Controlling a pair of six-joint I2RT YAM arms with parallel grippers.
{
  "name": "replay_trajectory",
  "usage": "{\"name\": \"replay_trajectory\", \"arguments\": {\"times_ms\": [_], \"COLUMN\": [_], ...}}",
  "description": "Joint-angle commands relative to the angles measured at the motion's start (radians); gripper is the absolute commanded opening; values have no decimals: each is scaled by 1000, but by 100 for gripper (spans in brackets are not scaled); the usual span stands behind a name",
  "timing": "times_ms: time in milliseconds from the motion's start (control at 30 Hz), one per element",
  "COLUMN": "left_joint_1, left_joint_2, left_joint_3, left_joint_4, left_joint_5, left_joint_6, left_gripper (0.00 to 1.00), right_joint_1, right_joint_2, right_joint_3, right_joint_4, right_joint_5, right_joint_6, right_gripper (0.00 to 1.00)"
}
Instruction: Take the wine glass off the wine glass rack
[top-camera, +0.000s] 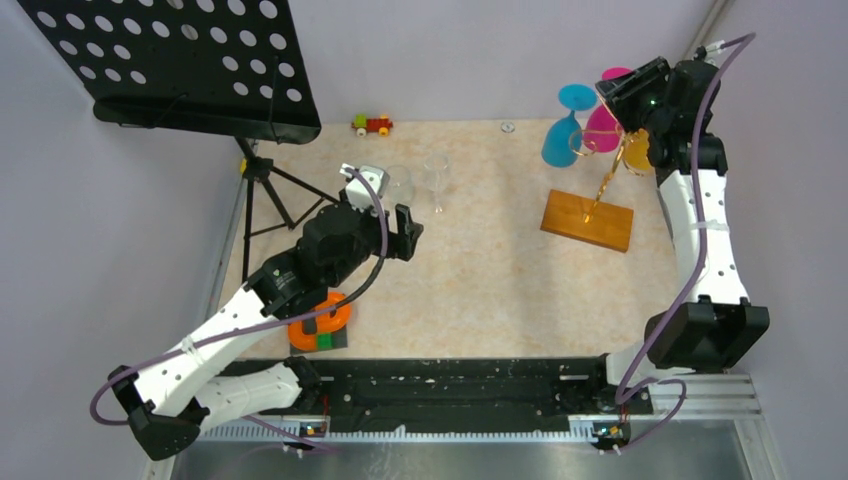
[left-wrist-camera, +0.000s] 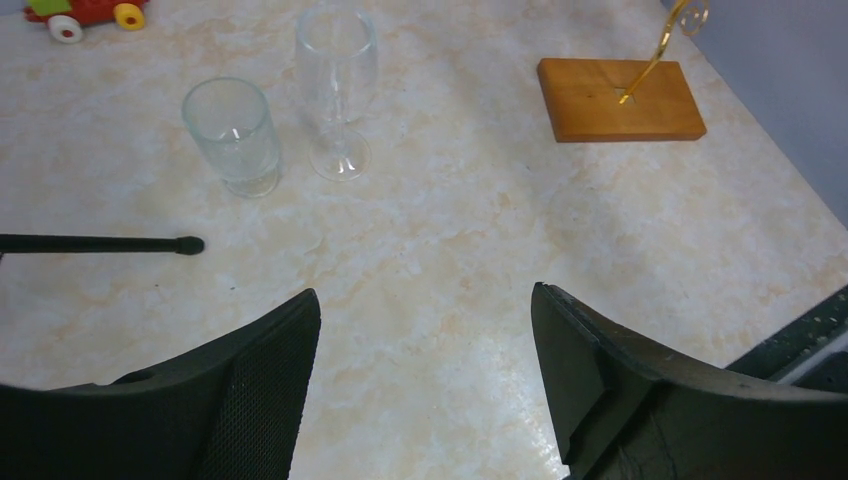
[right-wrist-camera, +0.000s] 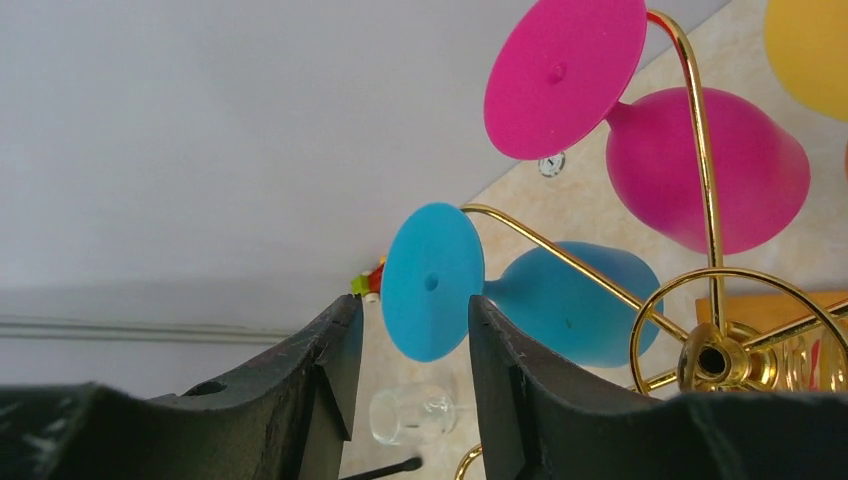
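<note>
Blue wine glass (right-wrist-camera: 560, 315) hangs by its foot on the wine glass rack (right-wrist-camera: 712, 362), just ahead of the right gripper (right-wrist-camera: 412, 305), which is parted to straddle it; the left gripper (left-wrist-camera: 425, 298) gapes wide.

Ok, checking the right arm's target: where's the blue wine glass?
Top view, far right: the blue wine glass hangs on the wine glass rack, left of the pink glass; its foot sits before the open right gripper.
</note>
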Motion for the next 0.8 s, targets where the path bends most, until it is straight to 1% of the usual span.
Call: {"name": "replay_trajectory", "arguments": {"times_ms": [0, 67, 300, 467, 600, 767], "left_joint_1": [4, 4, 4, 4, 4, 4], "left_joint_2": [-12, -17, -45, -45, -44, -33], "left_joint_3": [29, 33, -17, -28, -35, -37], "left_joint_4": [42, 43, 114, 120, 118, 106], "left_joint_5": [-142, -176, -192, -219, -198, -184], "left_joint_6": [63, 77, 91, 91, 95, 94], "left_gripper": [80, 81, 80, 80, 81, 81], "right_joint_1": [-4, -4, 10, 29, 37, 61], "right_joint_2": [19, 21, 39, 55, 58, 86], "right_joint_3": [-5, -10, -18, -20, -33, 7], "right_joint_4": [79, 77, 89, 100, 145, 114], "right_joint_5": [25, 40, 69, 78, 82, 122], "right_joint_6": [30, 28, 26, 43, 77, 74], "right_gripper": [44, 44, 43, 43, 40, 40]}}
